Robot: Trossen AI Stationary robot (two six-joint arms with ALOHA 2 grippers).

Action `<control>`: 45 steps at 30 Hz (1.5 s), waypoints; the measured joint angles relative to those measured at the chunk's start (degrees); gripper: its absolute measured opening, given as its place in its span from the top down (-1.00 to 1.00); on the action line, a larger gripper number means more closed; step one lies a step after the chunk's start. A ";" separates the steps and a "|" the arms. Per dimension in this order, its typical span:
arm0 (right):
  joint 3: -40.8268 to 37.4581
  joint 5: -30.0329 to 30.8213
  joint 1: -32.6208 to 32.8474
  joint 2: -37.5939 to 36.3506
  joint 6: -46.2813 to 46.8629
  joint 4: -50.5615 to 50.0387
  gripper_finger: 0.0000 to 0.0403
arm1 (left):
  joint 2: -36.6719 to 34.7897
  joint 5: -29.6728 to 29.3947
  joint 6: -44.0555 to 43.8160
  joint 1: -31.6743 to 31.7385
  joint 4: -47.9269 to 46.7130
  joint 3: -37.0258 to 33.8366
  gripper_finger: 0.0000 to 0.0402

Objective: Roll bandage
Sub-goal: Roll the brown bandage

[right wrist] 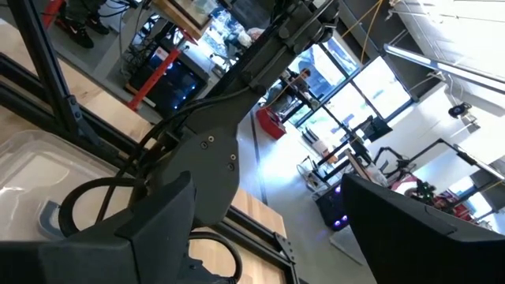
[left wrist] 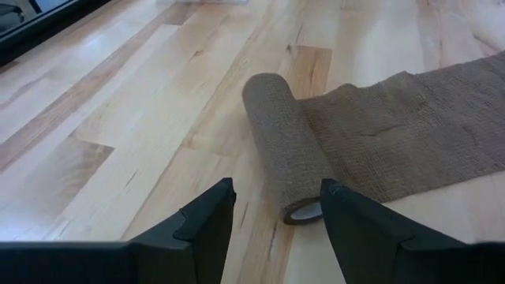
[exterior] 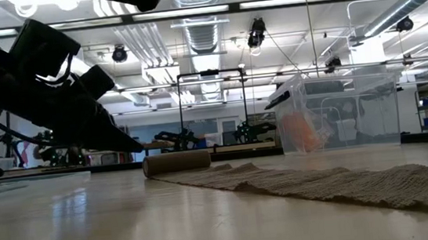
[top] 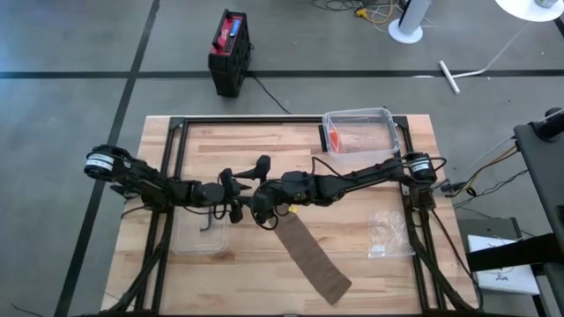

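Observation:
A brown bandage lies on the wooden table. Its rolled part (left wrist: 284,150) rests on its side, and the flat unrolled strip (top: 313,260) runs from it toward the near right. In the low view the roll (exterior: 176,163) lies at the strip's (exterior: 323,184) left end. My left gripper (left wrist: 276,193) is low over the table and open, one finger on either side of the roll's near end. My right gripper (right wrist: 267,180) is open, held level high above the table's middle, with nothing between its fingers. My left gripper comes slanting down from the table's left, along the roll. One finger (left wrist: 347,221) stands right beside the roll's near end (left wrist: 304,209). Whether it touches the roll I cannot tell.
A clear box (top: 357,132) with an orange thing inside stands at the far right. A clear tray (top: 201,236) lies at the near left and a clear bag (top: 388,233) at the near right. Black frame bars (top: 176,132) run along the table's edges.

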 joint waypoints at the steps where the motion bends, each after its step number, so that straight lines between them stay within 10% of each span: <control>1: 0.00 0.01 0.00 0.00 0.01 0.02 -0.54 | 0.00 0.00 0.00 0.04 -0.01 0.00 0.09; 24: 0.00 0.01 0.01 0.01 0.01 0.02 -0.54 | 3.23 8.01 -2.09 -0.29 -0.38 1.28 -0.04; 45: 0.02 0.01 0.01 0.00 0.00 -0.08 -0.54 | 15.84 -2.35 -2.68 0.73 -3.11 12.03 -0.23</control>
